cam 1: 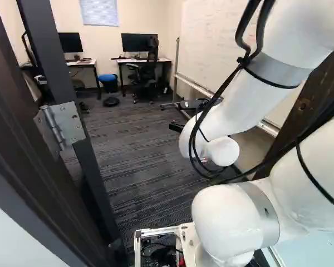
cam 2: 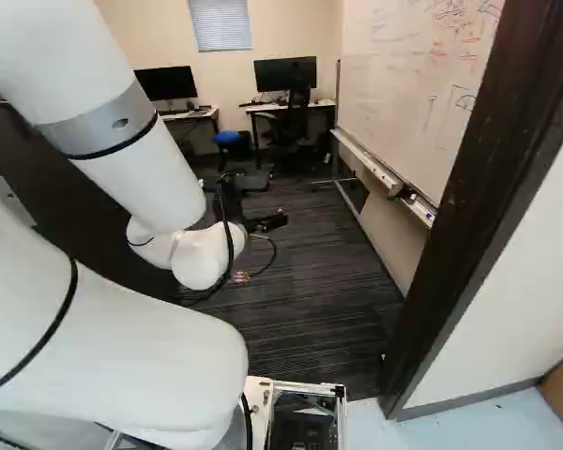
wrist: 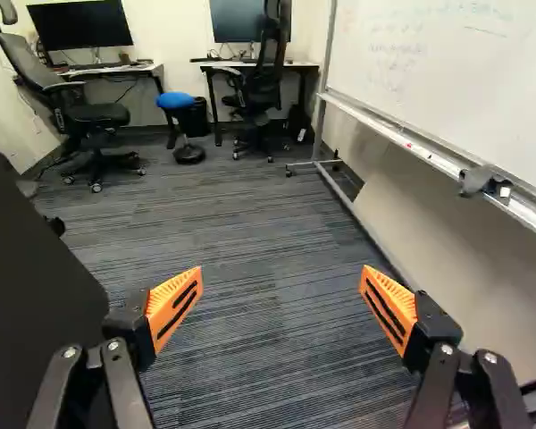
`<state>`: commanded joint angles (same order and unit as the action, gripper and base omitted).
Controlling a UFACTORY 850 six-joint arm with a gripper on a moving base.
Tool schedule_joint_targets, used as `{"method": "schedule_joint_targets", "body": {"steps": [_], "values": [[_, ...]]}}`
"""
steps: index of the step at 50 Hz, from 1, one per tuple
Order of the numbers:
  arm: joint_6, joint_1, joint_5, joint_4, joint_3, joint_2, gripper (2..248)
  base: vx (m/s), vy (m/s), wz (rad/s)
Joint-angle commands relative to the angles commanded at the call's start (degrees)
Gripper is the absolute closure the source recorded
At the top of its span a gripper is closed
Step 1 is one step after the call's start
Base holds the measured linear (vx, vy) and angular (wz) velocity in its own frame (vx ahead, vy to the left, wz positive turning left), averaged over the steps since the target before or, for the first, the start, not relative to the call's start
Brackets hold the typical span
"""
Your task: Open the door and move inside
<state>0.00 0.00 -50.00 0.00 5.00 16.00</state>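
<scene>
In the right base view my gripper (cam 2: 267, 223) reaches past the doorway into the room. In the wrist view the gripper (wrist: 281, 299) is open, its orange pads wide apart with only carpet showing between them. The door (cam 1: 53, 61) stands open at the left of the left base view, its edge joined by a metal hinge (cam 1: 69, 123) to the dark frame (cam 1: 22, 161). Its dark panel (wrist: 36, 304) rises close beside the gripper in the wrist view. The door's handle cannot be made out.
The right door post (cam 2: 483, 169) stands right of the arm. A whiteboard (wrist: 456, 71) on a wheeled stand lines the room's right side. Dark striped carpet (wrist: 250, 223) runs to desks with monitors (wrist: 80, 24), office chairs (wrist: 94, 116) and a blue stool (wrist: 174, 100) at the far wall.
</scene>
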Motion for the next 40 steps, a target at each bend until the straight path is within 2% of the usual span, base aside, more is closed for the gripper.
{"method": "schedule_joint_targets", "body": {"steps": [18, 40], "values": [[0.0, 0.0, 0.0, 0.0, 0.0, 0.0, 3, 0.102, 0.012, 0.190], [0.0, 0.0, 0.0, 0.0, 0.0, 0.0, 3, 0.097, -0.007, 0.108]]}}
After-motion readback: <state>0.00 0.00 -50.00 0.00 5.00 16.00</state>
